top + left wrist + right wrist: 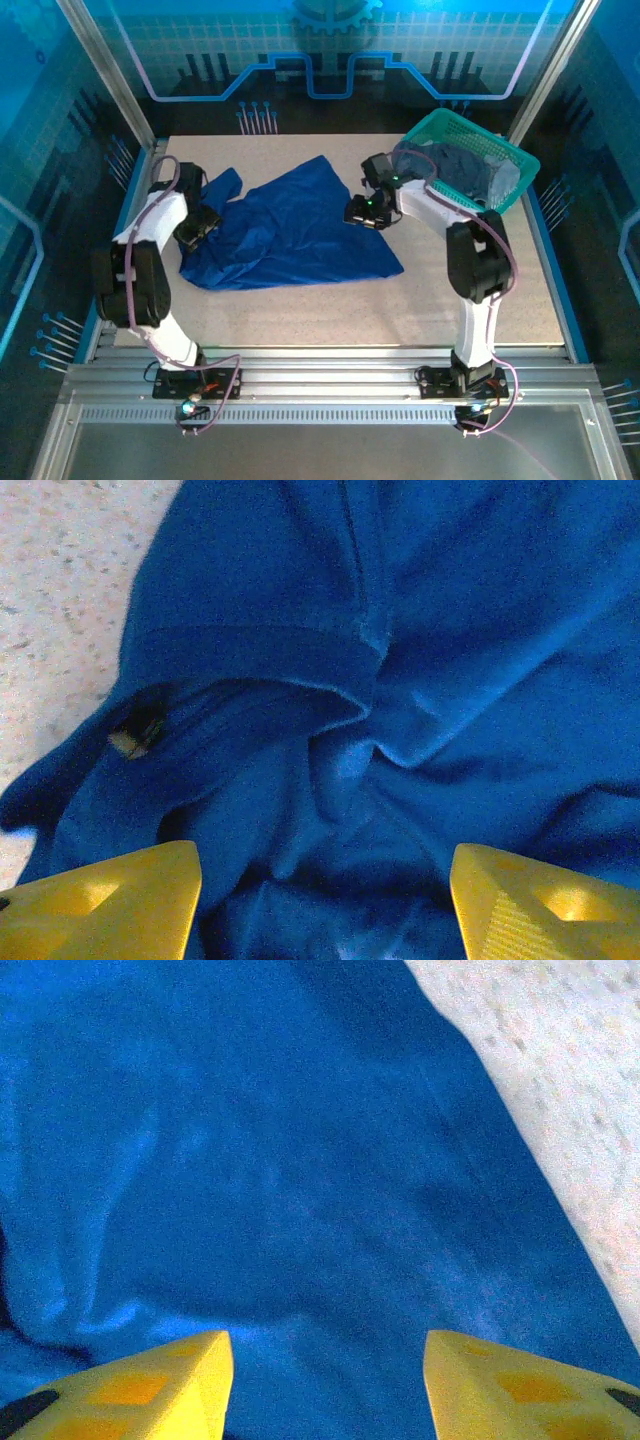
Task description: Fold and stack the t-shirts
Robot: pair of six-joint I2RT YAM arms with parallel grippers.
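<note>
A royal blue t-shirt (290, 228) lies rumpled and spread out on the speckled table (330, 310). My left gripper (197, 228) hangs over its left edge. In the left wrist view that gripper (325, 910) is open, its yellow fingers (110, 900) wide apart above bunched folds of the blue t-shirt (400, 680), where a small label (135, 738) shows. My right gripper (365, 212) sits at the shirt's right edge. In the right wrist view it (325, 1390) is open too, over smooth blue cloth (250, 1160), with nothing pinched. Duller grey-blue t-shirts (465, 170) lie heaped in the basket.
A teal mesh basket (480, 130) stands at the back right corner, just behind my right arm. Metal frame posts and glass walls close in the table on the left, right and back. Bare tabletop runs along the front, between the shirt and the arm bases.
</note>
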